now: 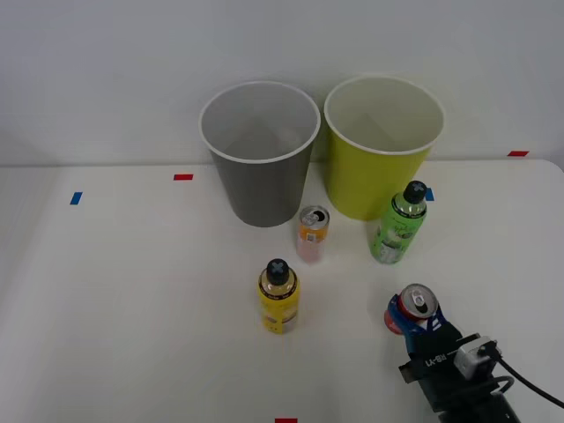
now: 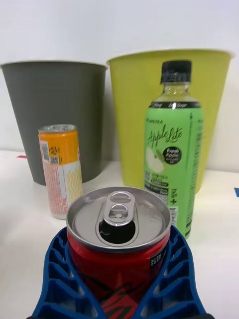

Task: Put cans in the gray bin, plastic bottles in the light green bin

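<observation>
claw (image 1: 414,319) clamped on red can (image 2: 118,247) | table (image 1: 132,300) left open

Green bottle (image 1: 398,224) blocks path to light green bin (image 1: 382,145) — left gap open.

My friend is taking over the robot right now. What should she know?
Right gripper: shut on the red can, which stands upright on the table.
Orange can: upright in front of the gray bin.
Green bottle: upright in front of the light green bin.
Yellow bottle: upright, nearer the robot.
Done: nothing seen in either bin yet.
Left: both cans to gray, both bottles to light green.
</observation>
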Available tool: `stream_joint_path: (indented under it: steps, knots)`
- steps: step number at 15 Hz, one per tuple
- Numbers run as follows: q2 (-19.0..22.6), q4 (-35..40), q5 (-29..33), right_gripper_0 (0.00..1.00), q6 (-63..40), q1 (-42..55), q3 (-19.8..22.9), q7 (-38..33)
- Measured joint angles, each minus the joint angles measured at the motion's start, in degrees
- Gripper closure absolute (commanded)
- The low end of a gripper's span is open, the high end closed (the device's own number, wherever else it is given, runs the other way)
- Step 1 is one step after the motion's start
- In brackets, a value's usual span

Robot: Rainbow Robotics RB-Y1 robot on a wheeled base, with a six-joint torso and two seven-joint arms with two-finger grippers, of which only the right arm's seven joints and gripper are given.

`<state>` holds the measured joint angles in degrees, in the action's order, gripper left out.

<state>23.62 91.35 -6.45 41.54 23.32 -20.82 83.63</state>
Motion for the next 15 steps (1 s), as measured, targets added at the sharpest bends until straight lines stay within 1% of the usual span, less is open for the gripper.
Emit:
stream_joint_path:
  steps: [3,5,7,9,10,12,15]
  knots:
    - [5.7,9.7,-6.8,1.00,0.0,5.4,-0.4,-0.7]
    - [9.5,15.2,-11.3,1.00,-0.3,6.4,-2.9,-1.2]
    - [10.9,20.8,-12.8,1.00,-3.1,6.4,-3.9,-1.9]
    - [11.2,27.2,-13.7,1.00,-7.8,6.2,-3.2,-3.2]
    - [10.9,29.2,-14.0,1.00,-9.1,5.6,-2.7,-5.4]
    - [9.5,30.6,-14.4,1.00,-9.7,2.6,-2.1,-9.5]
    - [6.9,31.0,-14.3,1.00,-11.9,-2.9,-1.9,-10.9]
